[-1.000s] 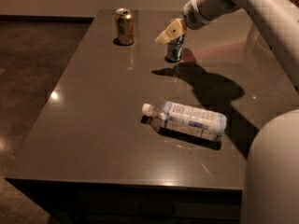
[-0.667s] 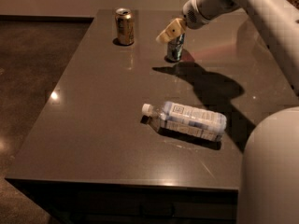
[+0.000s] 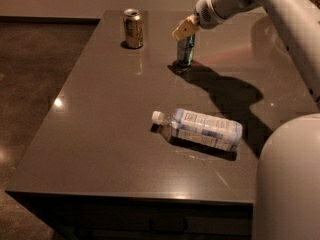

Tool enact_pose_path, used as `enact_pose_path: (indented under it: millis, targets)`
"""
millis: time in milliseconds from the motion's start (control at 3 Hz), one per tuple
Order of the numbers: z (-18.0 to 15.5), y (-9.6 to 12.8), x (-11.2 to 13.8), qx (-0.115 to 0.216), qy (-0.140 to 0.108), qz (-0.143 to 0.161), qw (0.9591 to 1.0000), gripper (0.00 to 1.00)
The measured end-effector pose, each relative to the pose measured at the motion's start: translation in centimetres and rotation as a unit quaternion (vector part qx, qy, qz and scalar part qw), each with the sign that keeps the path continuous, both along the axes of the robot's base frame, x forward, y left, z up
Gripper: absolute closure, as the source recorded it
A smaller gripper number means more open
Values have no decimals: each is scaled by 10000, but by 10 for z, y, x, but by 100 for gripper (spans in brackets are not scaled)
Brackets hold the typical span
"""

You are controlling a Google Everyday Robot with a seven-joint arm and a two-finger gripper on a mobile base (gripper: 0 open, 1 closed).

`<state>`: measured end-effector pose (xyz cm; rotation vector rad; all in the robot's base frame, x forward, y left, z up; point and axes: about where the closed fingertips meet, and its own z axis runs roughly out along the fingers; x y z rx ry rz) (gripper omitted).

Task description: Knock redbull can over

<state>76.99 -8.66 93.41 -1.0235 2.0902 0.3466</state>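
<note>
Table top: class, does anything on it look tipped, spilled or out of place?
Only the bottle lies on its side on the table; no spill shows. The redbull can and gold can stand upright. The gripper sits at the redbull can's top.

One high view looks down across the table point(image 3: 100, 149) from its near edge, the gripper point(image 3: 183, 30) at the far side.

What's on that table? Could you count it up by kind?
Cans: 2, the redbull can and a gold can, both upright.
Plastic bottle: 1, lying on its side.
Total: 3.
The gripper is at the redbull can's top.
</note>
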Motion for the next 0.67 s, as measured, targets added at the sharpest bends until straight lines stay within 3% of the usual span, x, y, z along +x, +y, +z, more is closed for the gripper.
enact_pose_path:
  millis: [333,667]
  targets:
    - [28,2,-20,-405,77,328,9986,92]
    - [45,7,-48,-1363,258,799,9871,100]
